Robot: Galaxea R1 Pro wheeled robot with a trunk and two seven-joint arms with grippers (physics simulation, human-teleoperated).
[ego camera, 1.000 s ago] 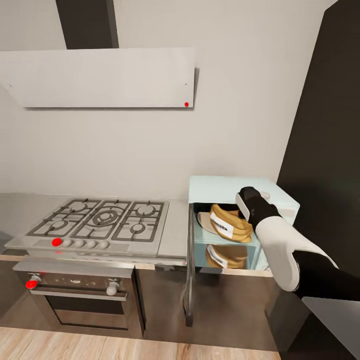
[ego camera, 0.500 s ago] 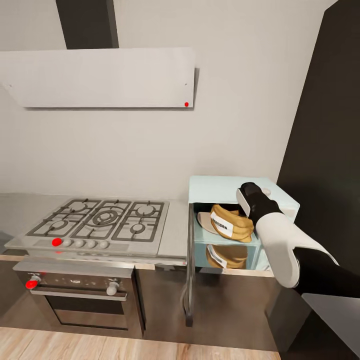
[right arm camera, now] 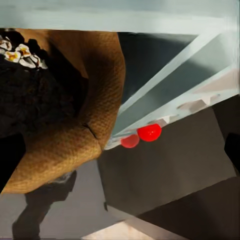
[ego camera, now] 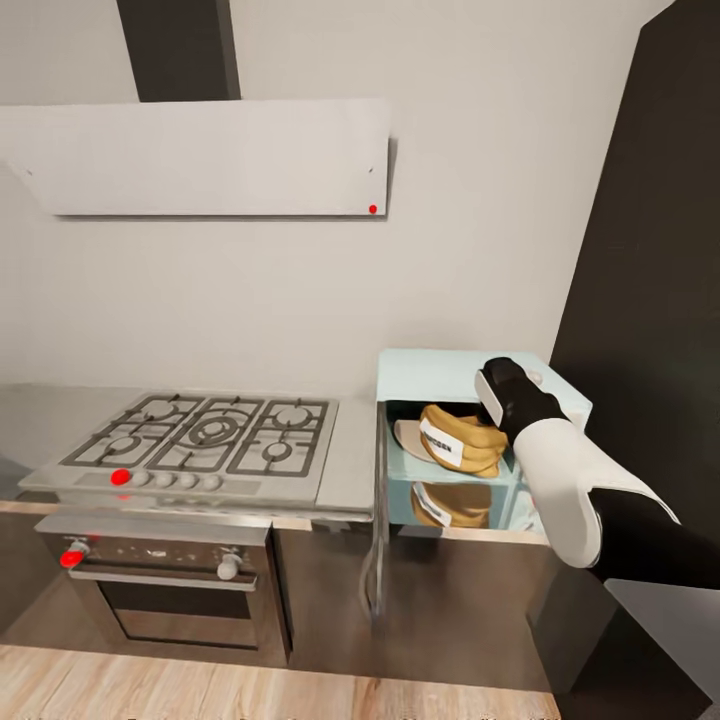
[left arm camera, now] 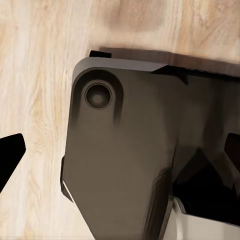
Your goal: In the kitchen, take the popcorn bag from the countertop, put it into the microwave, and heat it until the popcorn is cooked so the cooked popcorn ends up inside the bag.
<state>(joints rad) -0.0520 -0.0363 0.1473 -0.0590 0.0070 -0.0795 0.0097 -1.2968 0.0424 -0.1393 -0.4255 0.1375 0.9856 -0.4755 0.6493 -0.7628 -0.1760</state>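
Observation:
The pale blue-mint microwave (ego camera: 440, 372) stands on the grey countertop (ego camera: 355, 455) with its dark glass door (ego camera: 378, 520) swung open, seen edge-on. Inside lies the tan-brown popcorn bag (ego camera: 462, 440) on its side, white label facing out, mirrored in the glossy floor below it. In the right wrist view the popcorn bag (right arm camera: 95, 100) shows white popped kernels at its mouth, beside the microwave's red light (right arm camera: 149, 132). My right gripper (ego camera: 497, 398) hovers at the opening's upper right; its fingers are spread wide and hold nothing. My left gripper (left arm camera: 120, 152) hangs open over the floor.
A gas hob (ego camera: 205, 435) sits left of the microwave above a steel oven (ego camera: 165, 590). A white hood (ego camera: 200, 155) hangs overhead. A tall dark cabinet (ego camera: 650, 280) stands right of the microwave. The left wrist view shows my dark base (left arm camera: 130, 160) on wood planks (left arm camera: 35, 75).
The head view has shifted slightly. My right gripper has risen a little at the microwave opening. The bag has not moved.

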